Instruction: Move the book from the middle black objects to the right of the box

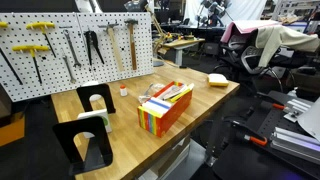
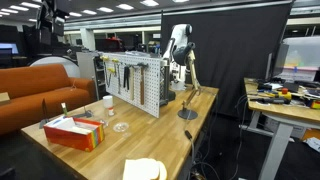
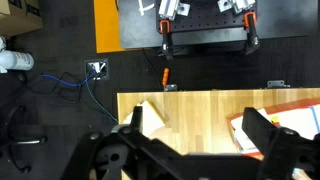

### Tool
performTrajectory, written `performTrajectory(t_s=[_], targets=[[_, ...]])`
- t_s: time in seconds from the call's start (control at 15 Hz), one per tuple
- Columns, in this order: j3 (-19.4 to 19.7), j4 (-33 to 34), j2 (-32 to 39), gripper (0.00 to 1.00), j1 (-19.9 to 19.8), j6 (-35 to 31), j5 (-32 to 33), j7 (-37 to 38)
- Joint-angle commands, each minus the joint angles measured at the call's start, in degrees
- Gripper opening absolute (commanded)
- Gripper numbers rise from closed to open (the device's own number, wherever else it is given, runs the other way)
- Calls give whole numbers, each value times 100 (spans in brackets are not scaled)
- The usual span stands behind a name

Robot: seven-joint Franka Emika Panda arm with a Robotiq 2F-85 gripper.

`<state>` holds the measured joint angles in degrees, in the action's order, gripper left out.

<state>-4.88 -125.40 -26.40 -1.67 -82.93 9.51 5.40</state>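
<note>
The book [image 1: 92, 116] is a thin pale thing. It stands between two black stands [image 1: 80, 143] near the desk [image 1: 205, 100] corner closest to the camera in an exterior view. Only that view shows it plainly. The bright striped box [image 1: 165, 106] sits in the middle of the desk, well apart from the book. A yellow sponge [image 1: 218, 79] lies at the far corner, and a board of tools [image 1: 70, 45] runs along the back edge.

An exterior view from the sponge's end shows the robot arm [image 2: 180, 45] tall over the far end of the desk. It also shows the box [image 2: 76, 131] and the sponge [image 2: 145, 170].

The wrist view looks down over a desk edge. The fingers [image 3: 262, 130] are spread wide with nothing between them. The box [image 3: 290, 118] peeks in beside one finger. A pale corner [image 3: 150, 113] near the other finger may be the book, but I cannot tell.
</note>
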Motion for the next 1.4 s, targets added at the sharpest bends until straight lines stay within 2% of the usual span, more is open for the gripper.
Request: performTrajectory(t_s=[0.0,0.8,1.07,1.33], targets=[[77,15,10,100,99,19,25,34],[73,12,14,100,108,10,26,17],[18,7,70,100,319,-176,29,-221],[-118,-4,163,100,749,-681,168,-910]])
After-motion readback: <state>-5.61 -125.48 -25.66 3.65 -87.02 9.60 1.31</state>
